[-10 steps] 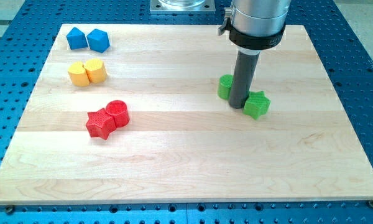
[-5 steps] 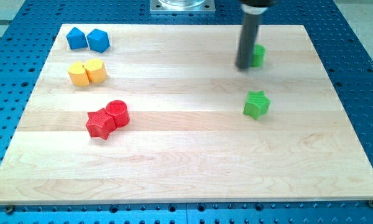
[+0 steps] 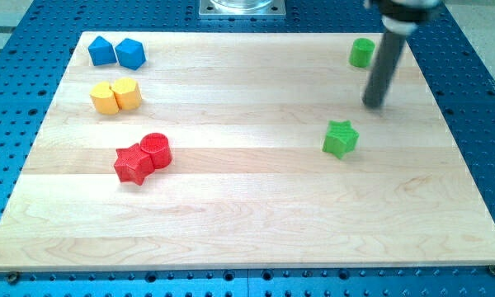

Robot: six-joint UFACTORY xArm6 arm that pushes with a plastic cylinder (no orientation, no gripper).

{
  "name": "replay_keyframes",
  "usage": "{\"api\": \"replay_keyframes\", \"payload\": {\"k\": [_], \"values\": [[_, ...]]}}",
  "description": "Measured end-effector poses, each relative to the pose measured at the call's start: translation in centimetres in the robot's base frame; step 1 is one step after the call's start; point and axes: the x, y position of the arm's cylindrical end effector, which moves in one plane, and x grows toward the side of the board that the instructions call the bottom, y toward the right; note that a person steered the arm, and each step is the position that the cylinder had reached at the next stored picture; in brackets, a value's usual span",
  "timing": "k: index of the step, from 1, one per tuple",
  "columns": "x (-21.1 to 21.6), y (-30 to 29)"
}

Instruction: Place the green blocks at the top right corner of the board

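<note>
In the camera view, the only one there is, my tip [image 3: 374, 105] rests on the board [image 3: 231, 206] near its right edge, touching no block and carrying nothing; it is a bare rod with no jaws to open or close. The green cylinder [image 3: 362, 52] sits close to the board's top right corner, above and slightly left of my tip and clear of it. The green star [image 3: 340, 138] lies apart from its partner, below and to the left of my tip, well short of the corner. So one green block looks nearly placed and the other is still to go. Motion blur softens the rod, so its exact contact point with the wood is my best estimate. At the view's left, the two blue blocks [image 3: 116, 52], the two yellow blocks [image 3: 115, 96] and the red star with the red cylinder [image 3: 143, 157] sit in tight pairs, far from the work. The risk from here is in the star's points: a push that meets one off-centre could spin it and send it sideways toward the right edge. Driving it straight up could also knock the cylinder off the board, since that block already sits close to the top edge.
</note>
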Motion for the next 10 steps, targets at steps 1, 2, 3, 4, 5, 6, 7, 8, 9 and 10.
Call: {"api": "replay_keyframes", "payload": {"k": [1,2,3,4,5,6,7,8,9,10], "values": [[8.5,-2.0],[7.8,-6.6],[2.1,-4.3],[2.5,-3.1],[7.5,-3.2],[2.4,-5.6],[-1.7,-4.6],[5.9,-5.1],[1.9,-8.8],[-4.4,-6.2]]}}
